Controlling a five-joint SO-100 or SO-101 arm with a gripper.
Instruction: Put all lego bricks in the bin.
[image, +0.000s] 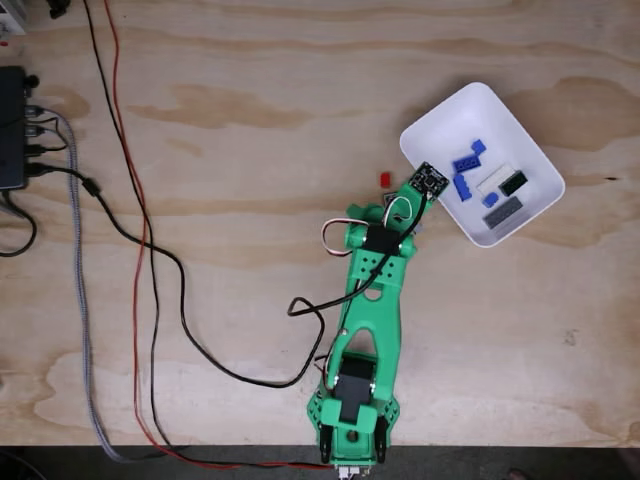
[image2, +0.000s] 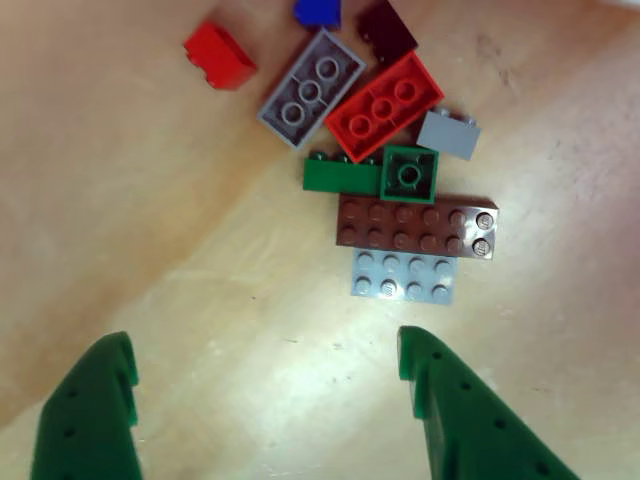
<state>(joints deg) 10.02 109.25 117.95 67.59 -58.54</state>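
In the other view, my gripper (image2: 265, 350) is open, its two green fingers (image2: 90, 420) low in the frame over bare wood. Just beyond them lies a cluster of lego bricks: a light grey plate (image2: 404, 276), a brown plate (image2: 415, 228), green pieces (image2: 342, 176), a red brick (image2: 385, 105), a grey brick (image2: 310, 88) and a small red one (image2: 218, 55). In the fixed view the green arm (image: 365, 320) reaches up toward the white bin (image: 470, 112), which holds blue (image: 467, 158), white (image: 494, 178), black (image: 514, 183) and grey (image: 503, 211) bricks. A red brick (image: 384, 178) shows left of the arm's head.
A small black circuit board (image: 428, 180) sits on the arm's head at the bin's left edge. Black, red and grey cables (image: 140, 230) run across the left half of the wooden table from a black box (image: 12, 128). The table's front edge lies along the bottom.
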